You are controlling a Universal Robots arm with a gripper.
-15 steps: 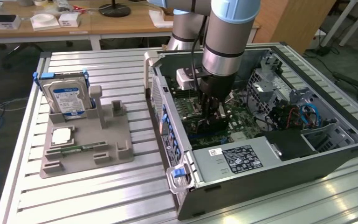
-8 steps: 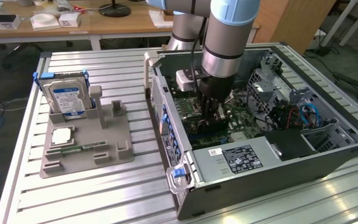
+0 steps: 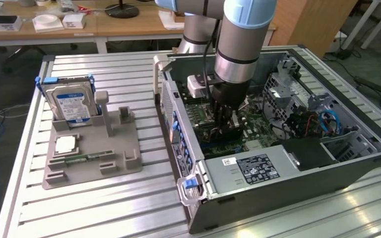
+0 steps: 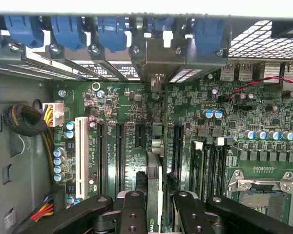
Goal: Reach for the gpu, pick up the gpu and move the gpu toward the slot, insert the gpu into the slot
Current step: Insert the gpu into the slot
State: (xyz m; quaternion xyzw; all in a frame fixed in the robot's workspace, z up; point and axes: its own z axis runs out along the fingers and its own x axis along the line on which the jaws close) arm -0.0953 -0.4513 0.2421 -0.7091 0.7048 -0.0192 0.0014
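My gripper reaches down into the open computer case, low over the green motherboard. In the wrist view the gripper is shut on the gpu, a thin dark card seen edge-on between the two black fingers. The card stands upright on its long edge and runs toward the rear wall, where its metal bracket end sits among the blue latches. The slot under the card is hidden by it, and I cannot tell if the card is seated. Parallel black connector strips lie on either side.
The silver processor socket and the memory slots lie close to the gripper. A cable bundle runs along the case wall. Outside the case, a grey fixture holds a blue-labelled hard drive and a memory stick.
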